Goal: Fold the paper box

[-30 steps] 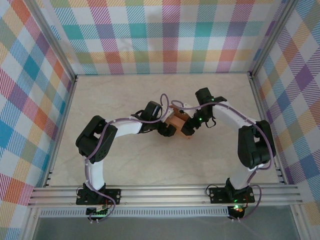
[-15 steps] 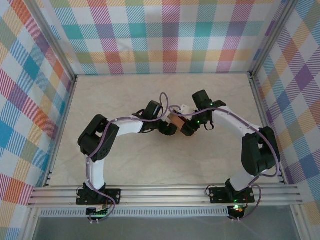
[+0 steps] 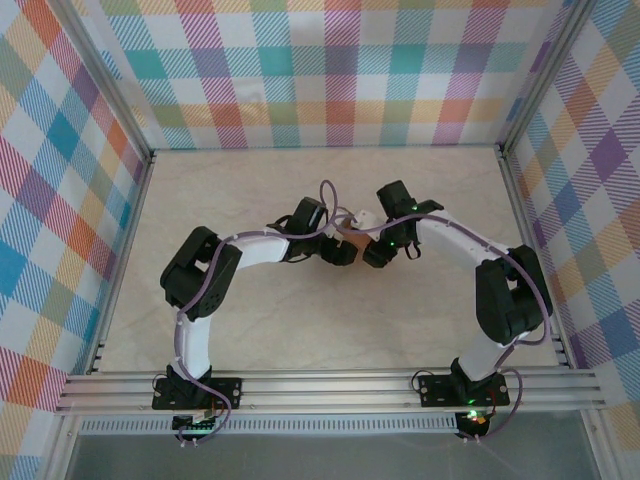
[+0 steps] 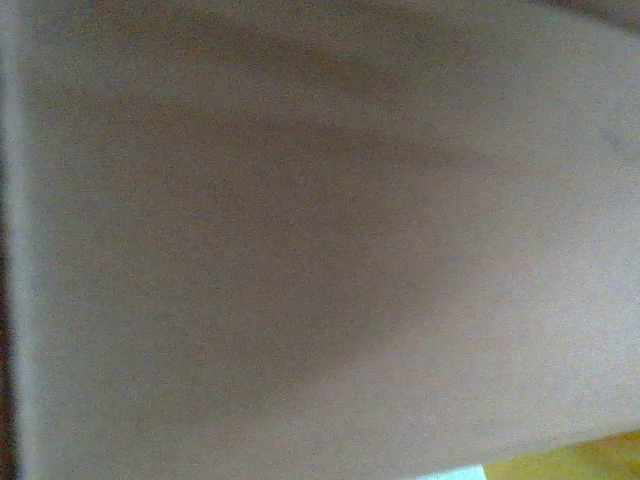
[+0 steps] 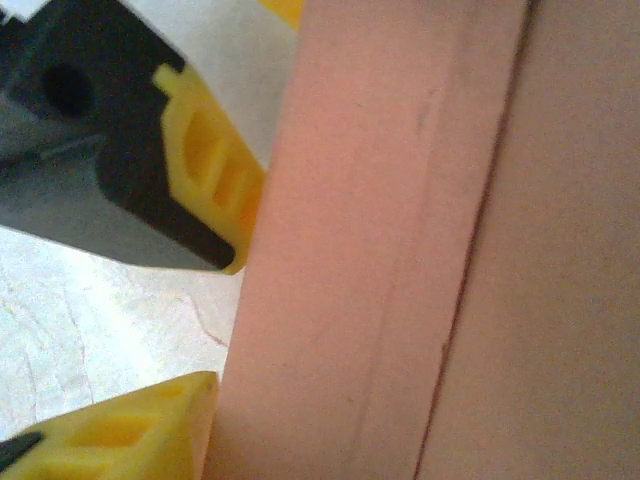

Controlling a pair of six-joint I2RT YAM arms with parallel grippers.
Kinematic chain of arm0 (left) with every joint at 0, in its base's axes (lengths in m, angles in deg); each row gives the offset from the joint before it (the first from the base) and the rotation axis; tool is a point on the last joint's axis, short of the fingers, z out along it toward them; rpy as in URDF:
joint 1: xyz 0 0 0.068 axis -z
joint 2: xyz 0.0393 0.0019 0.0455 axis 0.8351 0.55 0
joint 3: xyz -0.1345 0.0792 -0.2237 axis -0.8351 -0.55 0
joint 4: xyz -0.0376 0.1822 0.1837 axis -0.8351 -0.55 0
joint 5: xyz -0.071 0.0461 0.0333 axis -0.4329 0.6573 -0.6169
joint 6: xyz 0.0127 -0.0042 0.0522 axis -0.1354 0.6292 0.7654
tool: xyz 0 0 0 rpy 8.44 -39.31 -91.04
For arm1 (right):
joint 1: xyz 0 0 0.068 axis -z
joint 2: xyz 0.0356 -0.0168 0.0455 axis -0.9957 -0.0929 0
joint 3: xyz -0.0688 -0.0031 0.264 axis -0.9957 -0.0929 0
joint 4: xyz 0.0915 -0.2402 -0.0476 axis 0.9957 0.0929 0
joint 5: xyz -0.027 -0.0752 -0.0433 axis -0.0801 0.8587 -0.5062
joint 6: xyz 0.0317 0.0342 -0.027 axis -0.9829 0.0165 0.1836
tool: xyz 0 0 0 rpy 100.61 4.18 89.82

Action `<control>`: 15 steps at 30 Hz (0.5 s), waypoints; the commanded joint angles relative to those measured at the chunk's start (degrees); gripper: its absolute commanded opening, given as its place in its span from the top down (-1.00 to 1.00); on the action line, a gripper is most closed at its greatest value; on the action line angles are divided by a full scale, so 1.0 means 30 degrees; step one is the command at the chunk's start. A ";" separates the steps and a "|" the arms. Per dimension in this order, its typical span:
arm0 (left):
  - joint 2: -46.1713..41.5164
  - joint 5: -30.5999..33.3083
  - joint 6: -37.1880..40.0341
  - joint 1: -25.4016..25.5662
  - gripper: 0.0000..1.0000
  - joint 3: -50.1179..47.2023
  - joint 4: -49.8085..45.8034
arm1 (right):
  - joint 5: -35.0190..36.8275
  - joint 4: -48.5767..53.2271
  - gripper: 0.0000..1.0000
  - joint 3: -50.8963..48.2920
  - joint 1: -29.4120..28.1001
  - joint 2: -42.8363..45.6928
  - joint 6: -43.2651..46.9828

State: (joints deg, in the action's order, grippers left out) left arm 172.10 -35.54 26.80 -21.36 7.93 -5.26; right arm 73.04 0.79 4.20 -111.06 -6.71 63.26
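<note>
At the centre of the top view, on the pale table (image 3: pixel 250 330), both arms were close together. They hid most of the paper box (image 3: pixel 351 238), which was wedged between the left gripper (image 3: pixel 338 250) and the right gripper (image 3: pixel 372 250). Bare tabletop reached the checked walls (image 3: pixel 330 70) on three sides. The box's salmon card sat close against both wrist cameras. Whether either gripper clenched it could not be told.
</note>
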 commanded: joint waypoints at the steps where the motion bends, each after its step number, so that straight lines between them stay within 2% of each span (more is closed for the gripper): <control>1: 0.0439 -0.0534 -0.0277 -0.0242 -0.55 0.0711 0.0262 | 0.0084 -0.0087 -0.02 0.0192 -0.0197 -0.0620 0.0368; 7: -0.0114 -0.0502 -0.0232 -0.0328 -0.55 0.0112 0.0680 | 0.0039 -0.0078 0.29 0.0337 -0.0170 -0.0667 0.0429; 15: -0.3627 -0.1142 -0.0306 -0.1274 -0.62 -0.4469 0.3947 | -0.1877 0.1234 0.38 0.1085 0.0232 -0.0706 0.1120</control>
State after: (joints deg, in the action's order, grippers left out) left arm 167.01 -36.92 26.25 -23.05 -1.32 0.69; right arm 72.32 0.61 5.99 -110.86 -7.57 64.72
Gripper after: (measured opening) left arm 0.806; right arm 0.399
